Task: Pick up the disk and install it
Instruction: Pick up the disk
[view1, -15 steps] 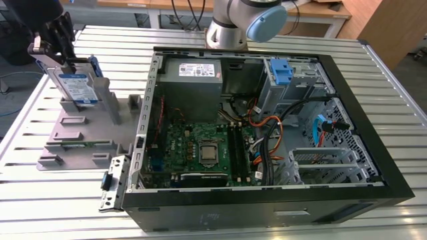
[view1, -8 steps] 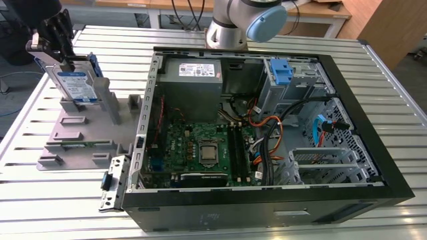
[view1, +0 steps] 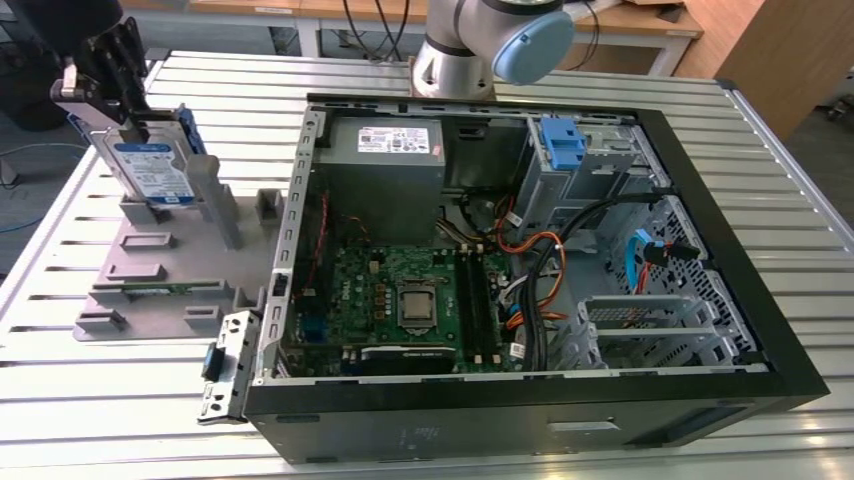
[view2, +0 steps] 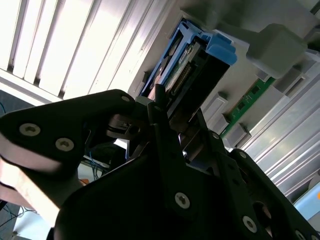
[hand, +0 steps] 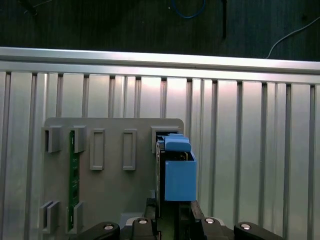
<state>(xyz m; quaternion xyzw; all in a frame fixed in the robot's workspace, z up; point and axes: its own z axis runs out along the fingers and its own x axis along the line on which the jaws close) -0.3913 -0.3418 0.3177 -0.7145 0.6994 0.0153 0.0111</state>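
One disk (view1: 150, 165), upright at the exterior view's left, pinched by your end effector (view1: 134, 128).
You have its fingers pressed on the disk's top edge; the disk stands on edge at the far end of the grey fixture (view1: 160, 290) on the slatted table (view1: 54, 255). To the right lies the open computer case (view1: 727, 260) with its green motherboard (view1: 387, 290).

You see the disk (view1: 144, 165) standing on edge, slightly tilted, at the grey slotted holder (view1: 160, 290) on the exterior view's left, outside the computer case (view1: 534, 425). It is silver with a white-and-blue label and a blue bracket (hand: 179, 177) framing its edges.
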